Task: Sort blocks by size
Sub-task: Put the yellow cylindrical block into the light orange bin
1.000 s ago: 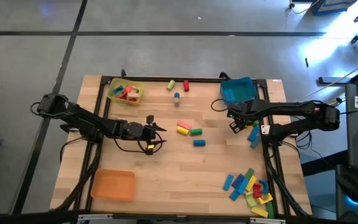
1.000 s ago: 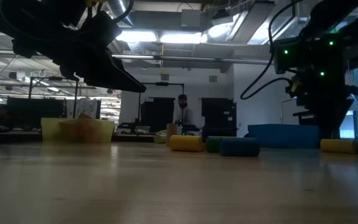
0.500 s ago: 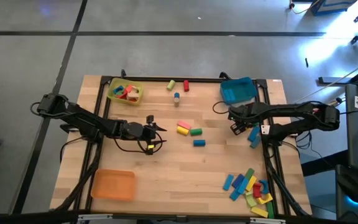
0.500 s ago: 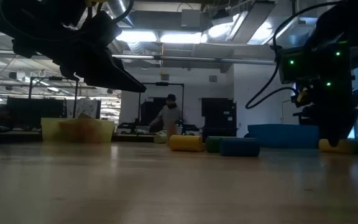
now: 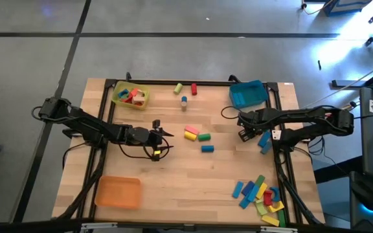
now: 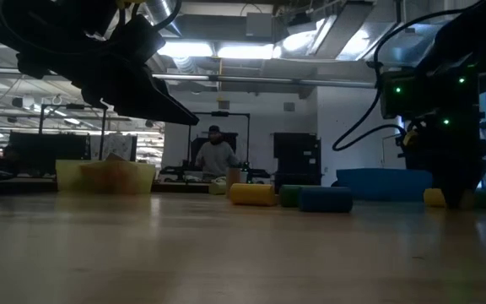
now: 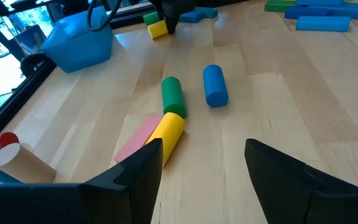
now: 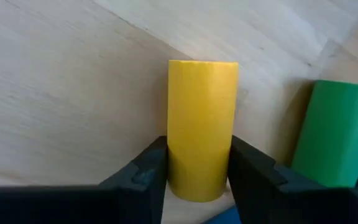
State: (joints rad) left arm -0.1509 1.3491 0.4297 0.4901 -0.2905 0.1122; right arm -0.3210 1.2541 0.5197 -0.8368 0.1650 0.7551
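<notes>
Pale wood-grain table [image 5: 173,175] fills the middle of the high view. At centre right, the right gripper [image 8: 194,180] has its fingers pressed on both sides of a smooth yellow cylinder [image 8: 202,127], with a green block [image 8: 331,134] just beside it. At centre left, the left gripper [image 7: 201,165] hangs half open, gripping nothing. Other blocks [image 5: 259,194] lie heaped at lower right.

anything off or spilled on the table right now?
Nothing stands out. Loose blocks lie flat mid-table, none damaged. The right gripper straddles a yellow cylinder by the blue tray; the left gripper hangs open.
</notes>
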